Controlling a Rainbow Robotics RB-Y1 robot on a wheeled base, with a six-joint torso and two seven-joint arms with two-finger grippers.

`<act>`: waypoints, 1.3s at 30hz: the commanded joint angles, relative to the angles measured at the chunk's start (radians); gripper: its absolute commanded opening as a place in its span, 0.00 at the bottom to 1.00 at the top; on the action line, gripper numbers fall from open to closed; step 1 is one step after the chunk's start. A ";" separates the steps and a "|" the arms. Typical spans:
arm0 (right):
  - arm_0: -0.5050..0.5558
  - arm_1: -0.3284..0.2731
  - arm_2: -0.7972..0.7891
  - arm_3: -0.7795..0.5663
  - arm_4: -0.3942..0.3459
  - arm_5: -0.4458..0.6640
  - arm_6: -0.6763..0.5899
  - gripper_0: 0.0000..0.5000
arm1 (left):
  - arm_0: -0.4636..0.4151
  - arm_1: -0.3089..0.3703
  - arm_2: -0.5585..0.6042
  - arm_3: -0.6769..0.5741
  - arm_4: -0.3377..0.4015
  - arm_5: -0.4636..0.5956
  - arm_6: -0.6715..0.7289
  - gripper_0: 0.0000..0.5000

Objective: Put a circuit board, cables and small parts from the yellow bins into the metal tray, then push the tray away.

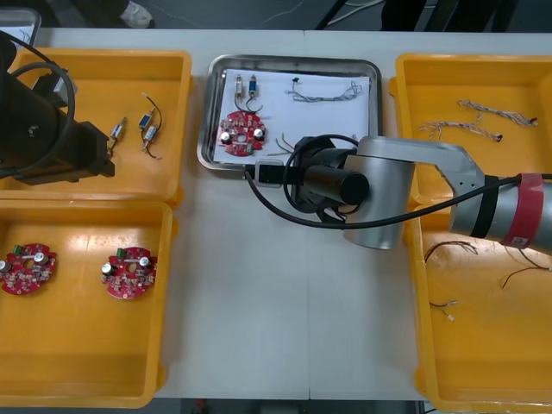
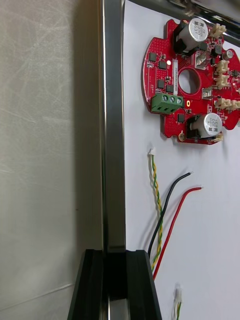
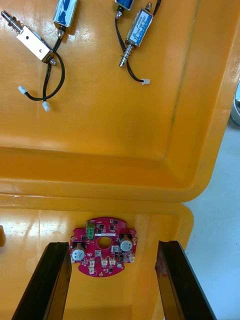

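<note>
Loading looks finished: metal tray (image 1: pixel 293 60) holds a circuit board (image 1: pixel 242 134), cables (image 1: pixel 328 91) and small metal parts (image 1: pixel 239 84). Right pincer (image 2: pixel 116 255) is narrow, nipping the tray's near rim; the push remains. Left pincer (image 3: pixel 112 245) hangs wide over the left yellow bins (image 1: pixel 129 82).

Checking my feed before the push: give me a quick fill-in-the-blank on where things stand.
The right gripper is ____ on the metal tray at its near rim.
The tray holds ____ circuit board.
The near left yellow bin holds ____ circuit boards.
The left gripper, over that bin's far edge, is ____, holding nothing.
Missing: shut; one; two; open.
</note>
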 commanded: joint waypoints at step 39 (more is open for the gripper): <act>-0.100 0.010 -0.030 0.190 0.078 -0.217 0.049 0.00 | 0.004 0.040 -0.012 -0.029 0.007 0.006 0.053 1.00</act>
